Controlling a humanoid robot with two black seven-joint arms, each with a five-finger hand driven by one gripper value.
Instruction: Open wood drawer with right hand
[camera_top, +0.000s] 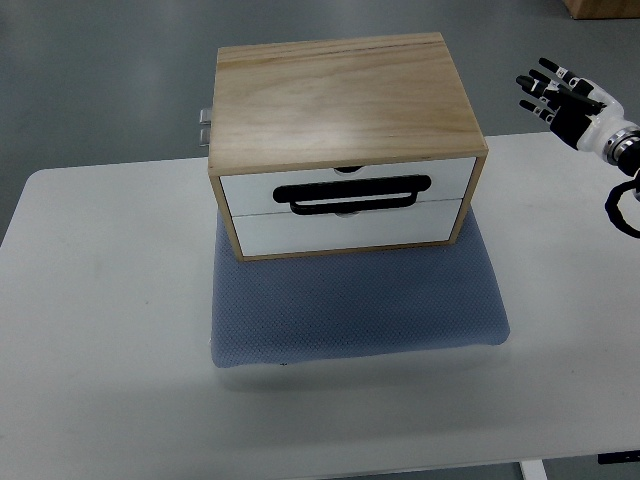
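A wooden drawer box (345, 100) with two white drawer fronts stands on a blue-grey mat (360, 305) in the middle of the white table (100, 300). A black handle (356, 193) runs across the upper drawer front (250, 190), near the seam with the lower one. Both drawers look closed. My right hand (556, 92) hovers at the far right, above and to the right of the box, well apart from it. Its black and white fingers (540, 85) are spread and hold nothing. The left arm does not show.
Grey floor lies beyond the table's far edge. A metal fitting (204, 125) sticks out from the box's left rear side. A black cable loop (625, 205) hangs by my right wrist. A cardboard corner (600, 8) shows at the top right.
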